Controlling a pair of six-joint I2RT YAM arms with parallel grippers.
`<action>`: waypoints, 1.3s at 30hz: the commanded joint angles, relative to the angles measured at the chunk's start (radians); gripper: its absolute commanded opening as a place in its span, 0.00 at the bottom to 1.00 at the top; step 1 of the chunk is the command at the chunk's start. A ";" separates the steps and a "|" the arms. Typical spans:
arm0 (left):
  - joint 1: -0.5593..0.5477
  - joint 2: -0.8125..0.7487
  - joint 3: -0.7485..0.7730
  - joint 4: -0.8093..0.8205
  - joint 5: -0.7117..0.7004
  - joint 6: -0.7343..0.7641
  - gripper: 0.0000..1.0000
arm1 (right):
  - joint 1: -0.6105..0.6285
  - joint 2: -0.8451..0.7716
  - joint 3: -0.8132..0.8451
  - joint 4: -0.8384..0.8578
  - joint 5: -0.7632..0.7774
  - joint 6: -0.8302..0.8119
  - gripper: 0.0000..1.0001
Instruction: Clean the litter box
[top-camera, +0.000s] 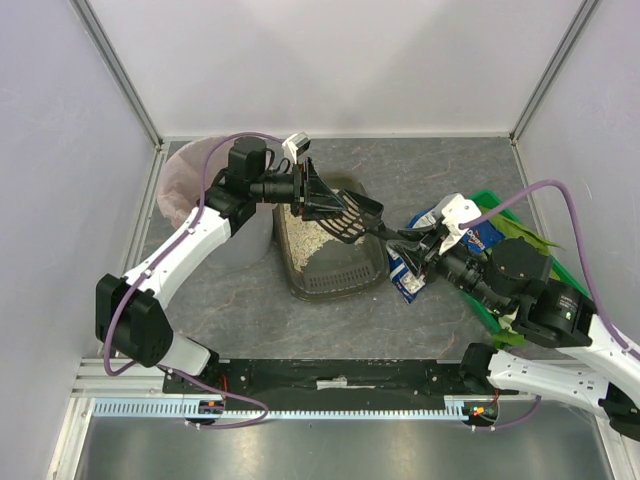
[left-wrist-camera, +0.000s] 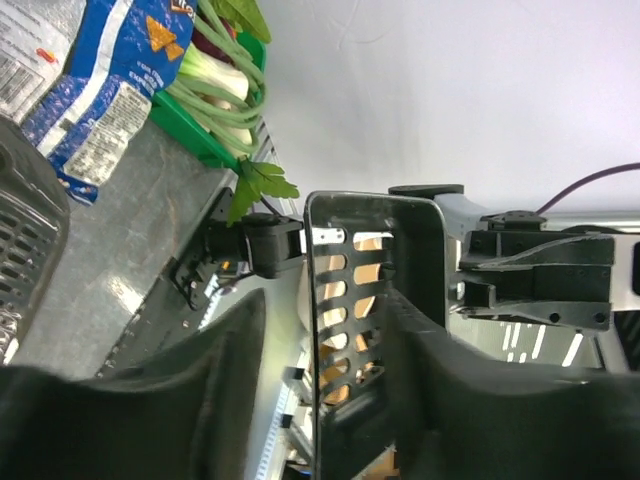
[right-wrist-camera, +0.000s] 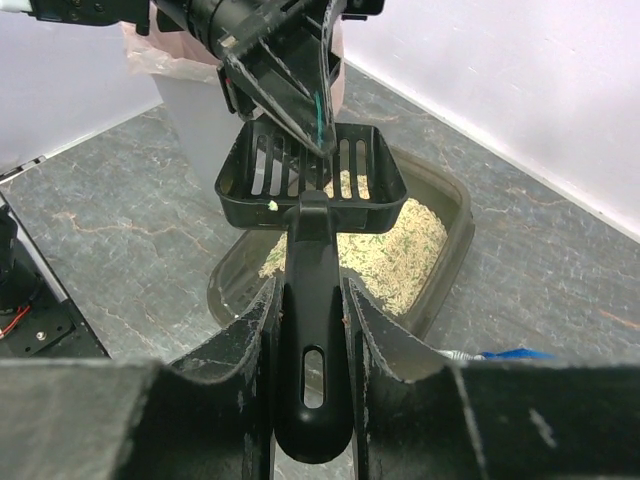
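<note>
Right gripper (right-wrist-camera: 310, 300) clamped on scoop (right-wrist-camera: 312, 190) handle, pretty snug. Scoop basket held over litter box (right-wrist-camera: 455, 215). Left gripper (top-camera: 322, 197) jaws parted, scoop's far wall straddled. Box parked mid-table, bin (top-camera: 190, 185) just beside, snack bag (top-camera: 408, 275) on other side.

litter box (top-camera: 325, 288): dark grey-brown plastic, smooth, dull sheen
granules (right-wrist-camera: 400, 250): pale beige, coarse and grainy
scoop (right-wrist-camera: 312, 260): black moulded plastic, slightly glossy
right gripper fingers (right-wrist-camera: 240, 345): black, matt, scuffed with pale marks
table (top-camera: 250, 300): grey stone-look top, smooth, faint sheen
chip bag (left-wrist-camera: 110, 70): printed film, glossy, crinkled
bin liner (top-camera: 185, 185): thin translucent pink plastic film
crate (left-wrist-camera: 195, 135): green plastic, glossy
left arm shell (top-camera: 190, 245): white, smooth, glossy
</note>
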 joint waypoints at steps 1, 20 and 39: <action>0.003 -0.034 0.051 -0.012 0.012 0.071 0.70 | 0.002 -0.020 0.033 0.014 0.080 0.046 0.00; 0.083 -0.320 0.171 -0.234 -0.692 0.738 0.84 | 0.001 0.246 0.257 -0.347 0.288 0.190 0.00; 0.094 -0.566 -0.305 0.052 -0.956 0.939 0.88 | -0.150 0.981 0.596 -0.348 -0.042 0.080 0.00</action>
